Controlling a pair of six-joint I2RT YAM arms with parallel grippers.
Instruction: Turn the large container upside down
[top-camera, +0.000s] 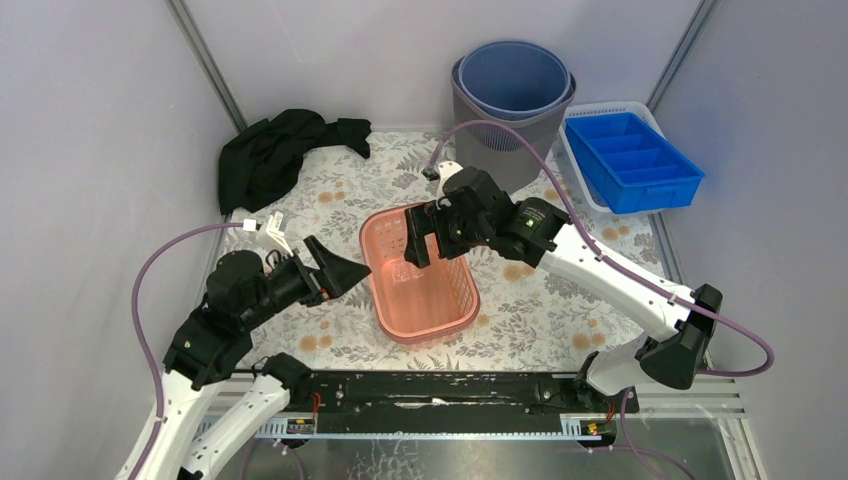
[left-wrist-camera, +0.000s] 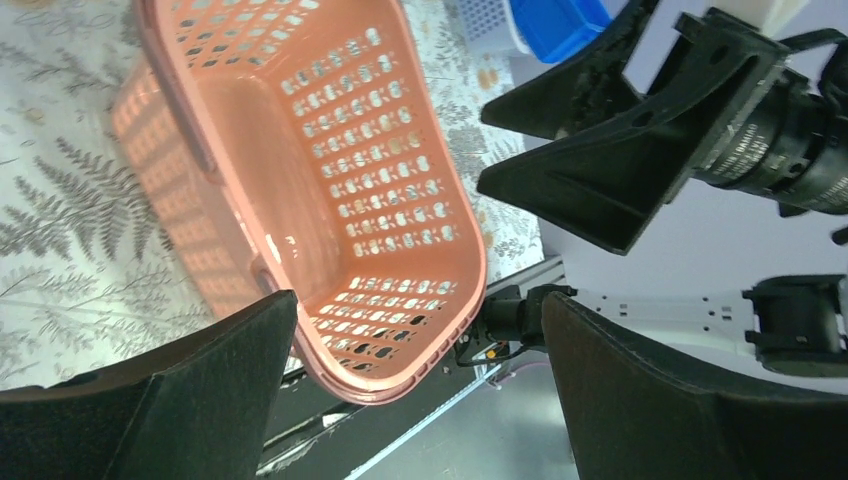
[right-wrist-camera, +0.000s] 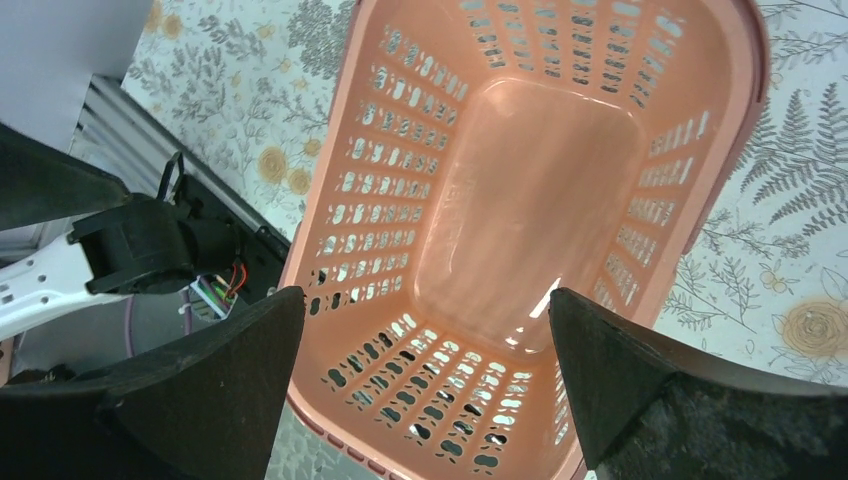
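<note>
The large container is a pink perforated basket (top-camera: 420, 285) standing upright, mouth up and empty, in the middle of the floral table. My left gripper (top-camera: 345, 270) is open just left of the basket's left rim, not touching it. In the left wrist view the basket (left-wrist-camera: 380, 200) fills the upper left, its near corner between the wide-open left gripper (left-wrist-camera: 420, 300) fingers. My right gripper (top-camera: 432, 235) hovers open over the basket's far end. From the right wrist I look down into the basket (right-wrist-camera: 520, 200), the right gripper (right-wrist-camera: 425, 292) spread wide above it, holding nothing.
A black cloth (top-camera: 275, 150) lies at the back left. A grey bin with a blue bucket inside (top-camera: 512, 100) stands at the back. To its right a blue divided tray (top-camera: 632, 160) sits in a white basket. The black rail (top-camera: 440, 390) runs along the near edge.
</note>
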